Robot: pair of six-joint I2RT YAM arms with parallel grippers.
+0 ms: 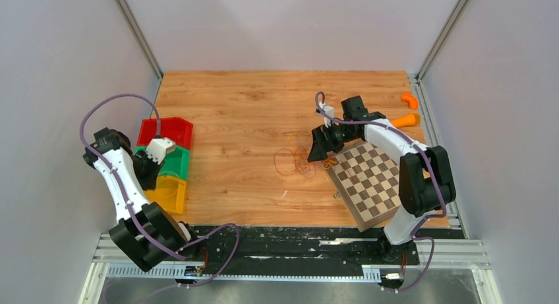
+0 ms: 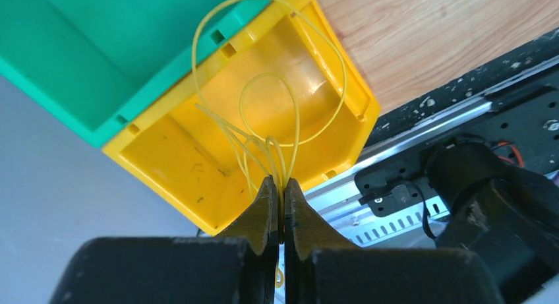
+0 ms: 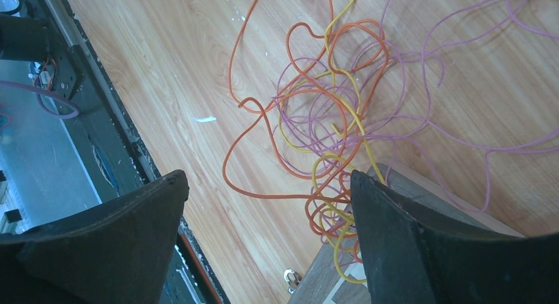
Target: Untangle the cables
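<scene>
While left jaws pinch yellow cable [image 2: 273, 162], right jaws gape, wooden table [image 1: 250, 113], grey walls [image 1: 290, 27].

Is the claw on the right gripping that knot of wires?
No, the right gripper is wide open, its fingers apart above the tangled cables, pinching nothing.

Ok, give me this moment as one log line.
left gripper: shut on yellow cable, over yellow bin | right gripper: open, above cable tangle by chessboard | mix: orange, yellow, purple strands
</scene>
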